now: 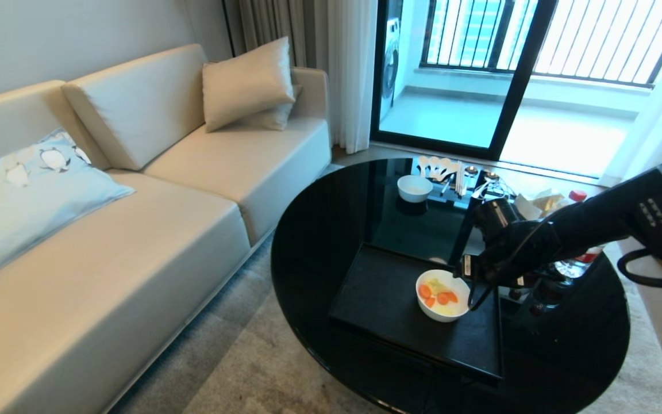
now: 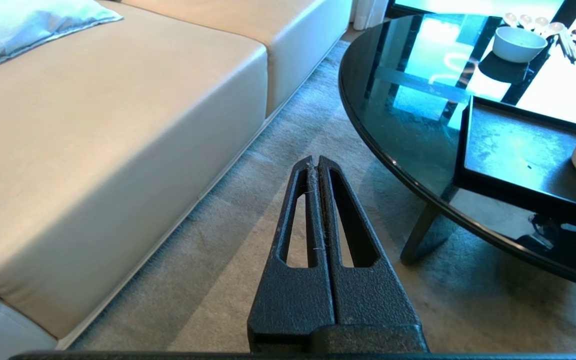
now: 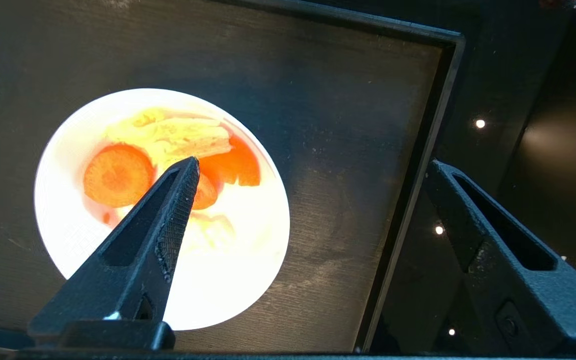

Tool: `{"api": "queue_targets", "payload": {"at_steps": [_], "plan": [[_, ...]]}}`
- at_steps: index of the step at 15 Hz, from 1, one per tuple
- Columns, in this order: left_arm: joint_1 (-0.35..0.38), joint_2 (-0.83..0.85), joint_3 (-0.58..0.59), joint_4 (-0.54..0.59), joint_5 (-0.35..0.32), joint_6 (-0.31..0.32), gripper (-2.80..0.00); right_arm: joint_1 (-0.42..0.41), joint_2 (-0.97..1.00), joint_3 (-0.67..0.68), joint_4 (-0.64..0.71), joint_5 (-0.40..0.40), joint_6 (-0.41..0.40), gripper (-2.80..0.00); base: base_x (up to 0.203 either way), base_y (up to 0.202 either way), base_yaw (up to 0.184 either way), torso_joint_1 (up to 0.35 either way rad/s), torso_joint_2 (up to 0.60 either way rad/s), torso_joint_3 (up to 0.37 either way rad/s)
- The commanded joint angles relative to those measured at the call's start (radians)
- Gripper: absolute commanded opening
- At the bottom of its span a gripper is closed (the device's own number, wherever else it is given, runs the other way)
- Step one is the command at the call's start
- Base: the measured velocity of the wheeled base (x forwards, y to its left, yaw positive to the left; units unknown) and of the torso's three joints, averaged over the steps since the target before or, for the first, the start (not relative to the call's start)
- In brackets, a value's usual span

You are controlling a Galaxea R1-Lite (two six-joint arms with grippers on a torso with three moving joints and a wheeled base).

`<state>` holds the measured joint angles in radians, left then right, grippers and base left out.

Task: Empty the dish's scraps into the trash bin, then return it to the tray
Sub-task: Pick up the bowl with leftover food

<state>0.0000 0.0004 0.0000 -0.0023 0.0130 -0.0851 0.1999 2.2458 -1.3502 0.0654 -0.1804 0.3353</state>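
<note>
The dish [image 1: 443, 296] is a small white bowl standing on the black tray [image 1: 388, 299], near the tray's right side. Orange carrot slices and pale yellow-green scraps [image 1: 439, 294] lie inside it. My right gripper [image 1: 468, 280] hovers open just above the dish's right rim. In the right wrist view one finger hangs over the scraps [image 3: 118, 175] in the dish [image 3: 218, 285] and the other beyond the tray's rim [image 3: 420, 165], the gripper [image 3: 313, 164] holding nothing. My left gripper [image 2: 314, 160] is shut and parked low over the carpet beside the table. The trash bin is out of view.
The tray sits on a round glossy black table [image 1: 319, 241]. At the table's far side are a smaller white bowl [image 1: 414, 188] and spoons [image 1: 437, 167]; bottles [image 1: 572, 261] stand at its right under my arm. A beige sofa [image 1: 135, 230] runs along the left.
</note>
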Motion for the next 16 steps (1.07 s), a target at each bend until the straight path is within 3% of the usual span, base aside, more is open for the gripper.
{"api": "queue_targets", "payload": {"at_steps": [1, 16], "plan": [[0.000, 0.000, 0.000, -0.001, 0.001, -0.001, -2.80, -0.012, 0.014, 0.002, 0.001, -0.002, 0.002, 0.00, 0.000, 0.000, 0.000, 0.000, 0.00, 0.000], [0.000, 0.000, 0.000, -0.001, 0.001, -0.001, -2.80, -0.024, 0.090, 0.005, -0.006, -0.002, 0.005, 0.00, 0.000, 0.000, 0.000, 0.000, 0.00, 0.000]]}}
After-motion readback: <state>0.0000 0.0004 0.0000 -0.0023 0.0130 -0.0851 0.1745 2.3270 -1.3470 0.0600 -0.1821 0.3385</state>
